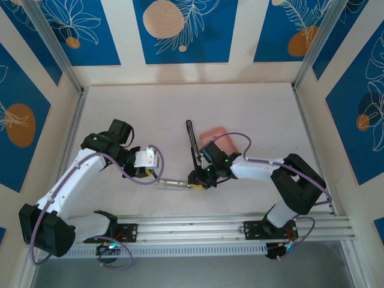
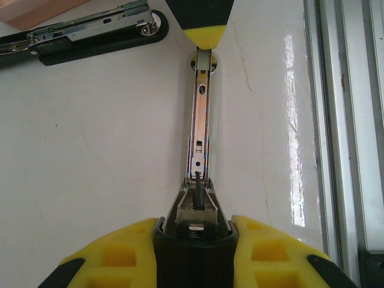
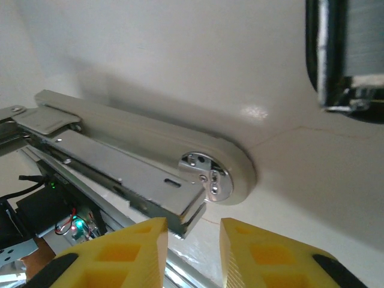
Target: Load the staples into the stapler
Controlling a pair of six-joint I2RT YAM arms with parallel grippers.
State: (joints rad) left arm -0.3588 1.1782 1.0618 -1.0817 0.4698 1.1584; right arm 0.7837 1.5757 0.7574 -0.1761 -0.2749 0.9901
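Left hand (image 2: pixel 195 227) clenched on the beige stapler (image 2: pixel 201 120), rear end; right hand (image 3: pixel 193 233) (fingers (image 3: pixel 141 246) apart) by its front tip.

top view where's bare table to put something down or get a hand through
Free: the far table between back wall and stapler, plus the right side past the pink tray. Crowded: near centre, where left gripper and right gripper meet at the grey rail piece.

No writing can be read — neither the black stapler (image 2: pixel 102 47) nor the pale stapler (image 3: pixel 150 137) bears any lettering.
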